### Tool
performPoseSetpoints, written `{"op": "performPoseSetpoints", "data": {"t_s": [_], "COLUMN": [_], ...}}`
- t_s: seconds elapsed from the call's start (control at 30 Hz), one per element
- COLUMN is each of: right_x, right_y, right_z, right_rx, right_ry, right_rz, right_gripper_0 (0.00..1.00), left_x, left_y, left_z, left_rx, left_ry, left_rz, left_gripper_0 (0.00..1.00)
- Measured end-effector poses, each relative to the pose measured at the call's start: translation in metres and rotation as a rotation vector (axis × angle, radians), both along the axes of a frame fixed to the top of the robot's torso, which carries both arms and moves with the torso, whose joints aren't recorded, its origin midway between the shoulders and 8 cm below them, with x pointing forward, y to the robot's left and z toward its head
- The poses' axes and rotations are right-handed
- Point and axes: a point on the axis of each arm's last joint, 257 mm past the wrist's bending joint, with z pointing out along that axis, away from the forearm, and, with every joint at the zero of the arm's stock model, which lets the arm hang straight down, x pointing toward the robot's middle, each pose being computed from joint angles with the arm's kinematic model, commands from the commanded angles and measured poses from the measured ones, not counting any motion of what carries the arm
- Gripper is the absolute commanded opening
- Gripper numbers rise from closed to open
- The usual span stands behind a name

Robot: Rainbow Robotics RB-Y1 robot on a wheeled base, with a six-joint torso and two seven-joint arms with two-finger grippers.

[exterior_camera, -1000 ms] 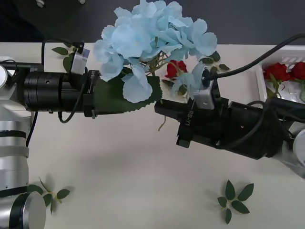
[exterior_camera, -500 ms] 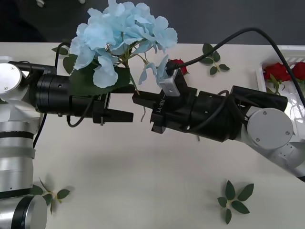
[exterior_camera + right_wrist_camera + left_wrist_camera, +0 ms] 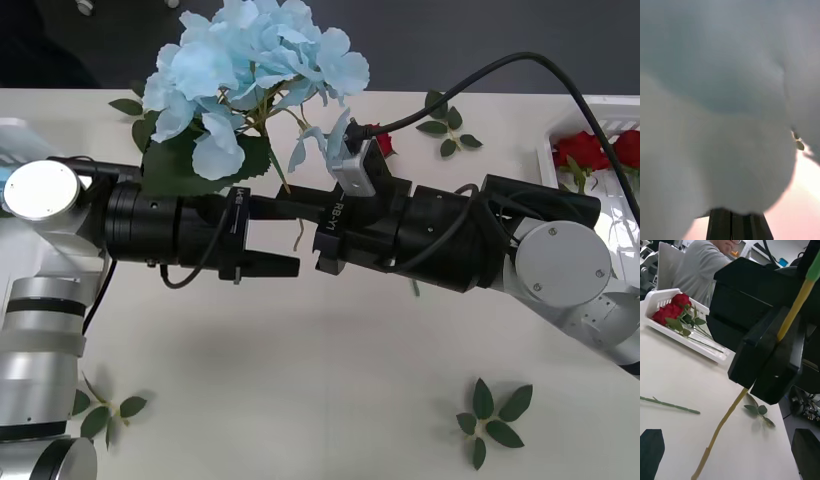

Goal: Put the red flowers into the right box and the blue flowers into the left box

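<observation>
- White bench below me; red flowers lie in the right box.
- My right gripper pinches the blue flowers' stem, bloom raised above both arms.
- My left gripper has its fingers spread wide, flanking that stem just beside the right fingers.

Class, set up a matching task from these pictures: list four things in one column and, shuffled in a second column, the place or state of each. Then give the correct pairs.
Things:
1. blue flower
2. red flowers
3. left gripper
4. right gripper

Places or states:
A. lying in the right box
B. open, facing the other gripper
C. held up above the table
D. shut on the yellowish stem

Pairs: 1-C, 2-A, 3-B, 4-D
</observation>
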Motion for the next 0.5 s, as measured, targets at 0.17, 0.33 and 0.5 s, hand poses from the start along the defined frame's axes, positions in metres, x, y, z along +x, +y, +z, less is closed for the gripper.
{"op": "performPoseSetpoints", "data": {"t_s": [0.17, 0.33, 0.5], "right_x": [0.0, 0.001, 0.004], "right_y": [0.0, 0.0, -0.002], "right_z": [0.0, -0.001, -0.004], "right_rx": [0.0, -0.001, -0.005], "right_ry": [0.0, 0.001, 0.006], "right_rz": [0.0, -0.001, -0.008], "right_gripper_0": [0.0, 0.0, 0.0], "left_x": [-0.001, -0.001, -0.002], "left_y": [-0.006, -0.016, -0.017], "left_z": [0.002, 0.007, 0.007], "left_rx": [-0.018, -0.046, -0.048], "left_ry": [0.002, 0.005, 0.005], "left_rz": [-0.001, -0.004, -0.005], "left_gripper_0": [0.71, 0.18, 0.01]}}
